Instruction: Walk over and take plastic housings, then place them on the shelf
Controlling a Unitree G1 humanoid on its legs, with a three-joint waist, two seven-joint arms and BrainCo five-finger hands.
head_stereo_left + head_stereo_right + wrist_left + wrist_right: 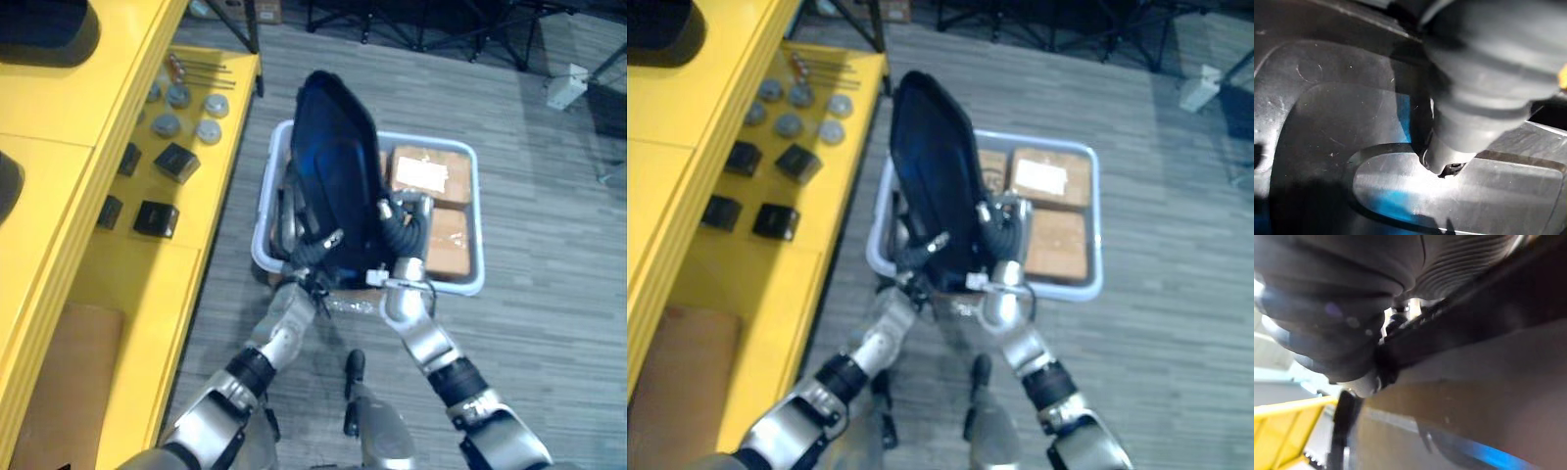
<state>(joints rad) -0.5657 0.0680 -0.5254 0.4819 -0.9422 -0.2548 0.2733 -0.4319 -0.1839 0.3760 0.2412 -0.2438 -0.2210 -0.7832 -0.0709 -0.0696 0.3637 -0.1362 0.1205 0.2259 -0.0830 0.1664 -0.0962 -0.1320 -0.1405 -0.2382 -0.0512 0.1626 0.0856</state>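
My head eyes look steeply down, side by side, sharing the big dark glossy plastic housing (pixel 338 166) over the pale plastic tray (pixel 478 215). Both wrist cameras sit right against that housing.

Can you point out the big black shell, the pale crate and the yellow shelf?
Black plastic housing (pixel 333 166): left eye view, middle of its face.
Crate (pixel 478 211): left eye view, right rim.
Yellow shelf (pixel 137 279): left eye view, bare board.
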